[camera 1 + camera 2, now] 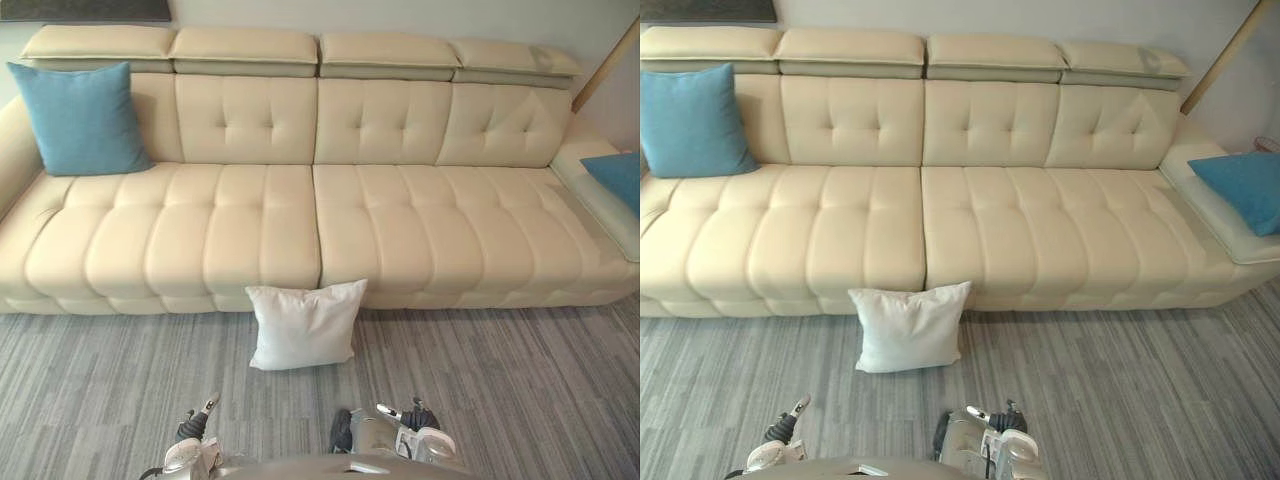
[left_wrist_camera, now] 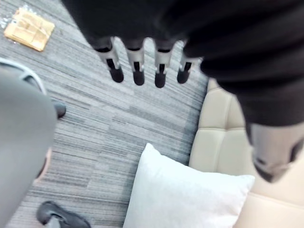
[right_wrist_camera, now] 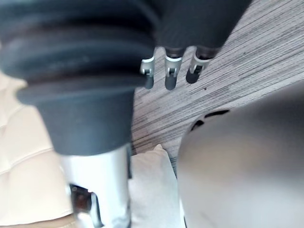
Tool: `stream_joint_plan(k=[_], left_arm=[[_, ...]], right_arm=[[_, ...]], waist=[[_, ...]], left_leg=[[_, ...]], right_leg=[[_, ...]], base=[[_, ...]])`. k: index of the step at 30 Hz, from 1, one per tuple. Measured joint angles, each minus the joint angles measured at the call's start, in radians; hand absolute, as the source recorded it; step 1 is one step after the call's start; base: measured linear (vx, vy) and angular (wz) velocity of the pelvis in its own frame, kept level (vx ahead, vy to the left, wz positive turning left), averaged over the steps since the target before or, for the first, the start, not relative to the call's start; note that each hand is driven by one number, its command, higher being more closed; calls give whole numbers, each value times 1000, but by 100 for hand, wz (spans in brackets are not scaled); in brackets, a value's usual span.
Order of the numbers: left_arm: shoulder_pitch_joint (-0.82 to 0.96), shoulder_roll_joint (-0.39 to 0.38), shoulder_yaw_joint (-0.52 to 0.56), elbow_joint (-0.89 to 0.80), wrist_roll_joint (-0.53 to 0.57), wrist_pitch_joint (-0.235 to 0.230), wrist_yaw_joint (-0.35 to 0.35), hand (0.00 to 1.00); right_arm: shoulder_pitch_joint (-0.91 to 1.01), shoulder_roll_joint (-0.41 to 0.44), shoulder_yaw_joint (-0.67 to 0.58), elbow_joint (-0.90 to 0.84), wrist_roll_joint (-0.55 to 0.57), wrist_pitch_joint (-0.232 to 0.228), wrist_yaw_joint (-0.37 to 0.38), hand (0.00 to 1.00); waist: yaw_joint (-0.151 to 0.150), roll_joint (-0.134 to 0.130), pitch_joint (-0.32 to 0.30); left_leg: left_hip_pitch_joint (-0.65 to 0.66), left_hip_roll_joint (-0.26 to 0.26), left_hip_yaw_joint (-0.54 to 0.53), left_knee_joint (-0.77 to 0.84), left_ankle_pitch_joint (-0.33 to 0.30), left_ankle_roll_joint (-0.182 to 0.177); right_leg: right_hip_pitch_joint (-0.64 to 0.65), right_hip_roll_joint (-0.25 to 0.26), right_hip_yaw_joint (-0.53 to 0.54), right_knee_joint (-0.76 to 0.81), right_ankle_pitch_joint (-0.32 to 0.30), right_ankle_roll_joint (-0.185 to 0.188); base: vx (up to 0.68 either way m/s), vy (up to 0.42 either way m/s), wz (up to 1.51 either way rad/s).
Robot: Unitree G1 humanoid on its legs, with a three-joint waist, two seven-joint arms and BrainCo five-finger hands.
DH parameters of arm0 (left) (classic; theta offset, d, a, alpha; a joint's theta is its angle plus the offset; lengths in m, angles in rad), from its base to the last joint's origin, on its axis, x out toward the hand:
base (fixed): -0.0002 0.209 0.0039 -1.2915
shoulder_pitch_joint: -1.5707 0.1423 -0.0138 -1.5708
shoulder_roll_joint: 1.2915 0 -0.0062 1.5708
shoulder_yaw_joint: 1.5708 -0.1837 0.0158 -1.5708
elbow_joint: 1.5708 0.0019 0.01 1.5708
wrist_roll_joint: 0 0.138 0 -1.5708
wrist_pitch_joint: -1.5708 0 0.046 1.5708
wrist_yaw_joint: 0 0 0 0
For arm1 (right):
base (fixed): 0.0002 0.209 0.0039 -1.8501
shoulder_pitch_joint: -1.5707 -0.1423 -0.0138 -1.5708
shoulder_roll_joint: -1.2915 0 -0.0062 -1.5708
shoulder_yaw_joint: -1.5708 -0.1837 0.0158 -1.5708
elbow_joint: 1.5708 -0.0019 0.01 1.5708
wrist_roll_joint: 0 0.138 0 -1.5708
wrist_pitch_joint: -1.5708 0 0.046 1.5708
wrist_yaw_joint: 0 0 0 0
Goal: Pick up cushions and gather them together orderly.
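Early stage here, and nothing is gathered yet: 3 cushions sit well apart from each other. The white cushion [image 1: 305, 325] is down on the grey floor [image 1: 520, 400], standing on its edge and leaning against the front of the cream sofa [image 1: 250, 240], just about where the 2 seat halves meet. A blue cushion [image 1: 82, 118] is propped upright against the backrest at the sofa's left end. A second blue cushion [image 1: 1243, 190] lies on the raised section at the far right end. So that is 1 cushion off the sofa and 2 at opposite ends. The left hand [image 2: 137, 59] hangs above the floor with its fingers straight and relaxed, carrying nothing, and the white cushion shows just past them beside the sofa's front edge. The right hand [image 3: 170, 71] is the same, with loose fingers pointing down at the floor and nothing in its grasp, and that same white cushion is below it. Both hands are low and close to the robot, short of the white cushion. My read is that the whole job is ahead. The white cushion looks like the nearest first pick, and all 3 then need to be brought to 1 spot and lined up neatly.
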Motion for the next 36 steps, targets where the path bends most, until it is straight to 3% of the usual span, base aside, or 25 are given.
stream_joint_plan(k=[1,3,6,10,12,13,15,18,19,21,22,23,24,26,30,33,36], left_arm=[[-3,-13,1,14,2,1,0,0],[-13,-49,-3,18,19,0,-11,0],[-16,-57,-3,21,21,1,-11,0],[-18,-58,-3,5,21,1,-12,0],[-20,-54,-1,-14,20,1,-12,0],[-22,-54,3,-34,18,2,-11,0],[-9,-47,8,-42,18,3,-11,0],[-12,-48,11,-52,18,4,-13,0],[-12,-45,13,-62,18,3,-14,0],[-12,-44,17,-74,19,2,-14,0],[-12,-51,15,-74,19,2,-14,0],[-11,-49,13,-67,19,2,-14,0],[-10,-21,5,-65,19,2,-12,0],[-8,4,3,-56,19,3,-11,0],[6,7,2,-45,19,7,-11,0],[12,4,-1,-40,19,7,-12,0],[18,-8,-1,-38,21,7,-12,0]], right_arm=[[-7,-7,-1,-1,-2,0,1,0],[-10,-27,-6,-32,-2,0,0,0],[-7,-23,-26,-31,-2,0,1,0],[2,-18,-34,-30,-3,1,0,0],[6,-13,-33,-31,-3,2,0,0],[10,-12,-34,-30,-3,6,0,0],[19,-11,-34,-30,-2,6,-2,0],[22,-5,-45,-26,-2,15,-5,0],[22,-1,-47,-21,-1,19,-7,0],[22,2,-50,-18,-2,22,-7,0],[25,-2,-56,-19,-2,22,-7,0],[27,-6,-65,-18,-3,24,-7,0],[30,22,-63,-20,-3,24,-6,0],[41,47,-65,-19,-3,24,-6,0],[43,50,-67,-18,-4,22,-6,0],[45,43,-67,-10,-4,22,-6,0],[40,29,-66,7,-3,20,-6,0]], waist=[[-1,8,2],[-3,61,5],[-7,68,2],[-15,63,-5],[-15,65,-12],[-11,64,-11],[-10,55,-6],[-3,53,-6],[-2,44,-2],[8,37,-2],[8,46,-6],[18,48,-17],[19,19,-17],[21,-16,-27],[20,-14,-29],[17,-13,-37],[10,0,-44]], left_leg=[[14,15,-5,-4,-6,0],[26,34,-45,-16,26,23],[55,60,-102,-7,66,12],[14,99,-145,81,91,-15],[-81,122,-173,256,109,-40],[-146,138,-191,407,149,-50],[-200,160,-192,554,190,-45],[-279,166,-151,665,42,-26],[-314,157,-115,637,-4,-19],[-364,131,-84,519,-34,-5],[-375,120,-79,381,32,31],[-360,98,-81,324,22,4],[-348,54,-75,295,27,21],[-344,23,-81,271,34,34],[-294,-7,-66,214,48,51],[-263,-17,-51,152,87,40],[-236,-20,-48,75,135,34]], right_leg=[[4,16,-10,22,-23,-4],[-13,30,-19,105,-116,-18],[17,30,-51,173,-211,-28],[69,33,-102,157,-255,-29],[101,32,-122,124,-256,-28],[133,33,-126,101,-255,-29],[180,31,-121,65,-253,-29],[250,23,-112,7,-238,-8],[273,1,-107,-1,-231,4],[283,-32,-89,3,-219,26],[286,-39,-87,13,-214,47],[281,-41,-68,16,-225,85],[278,-58,-23,-13,-224,85],[299,-56,-5,-70,-209,75],[344,-60,20,-144,-163,85],[343,-52,40,-171,-145,112],[342,-40,43,-194,-127,114]], base=[[402,-280,-5],[369,-273,0],[333,-256,21],[193,-135,42],[182,-37,22],[217,0,7],[189,65,-8],[157,130,-6],[160,206,-2],[116,271,-1],[117,350,-6],[110,333,4],[97,302,7],[65,193,24],[11,96,-2],[-60,-31,-20],[-81,-67,-8]])
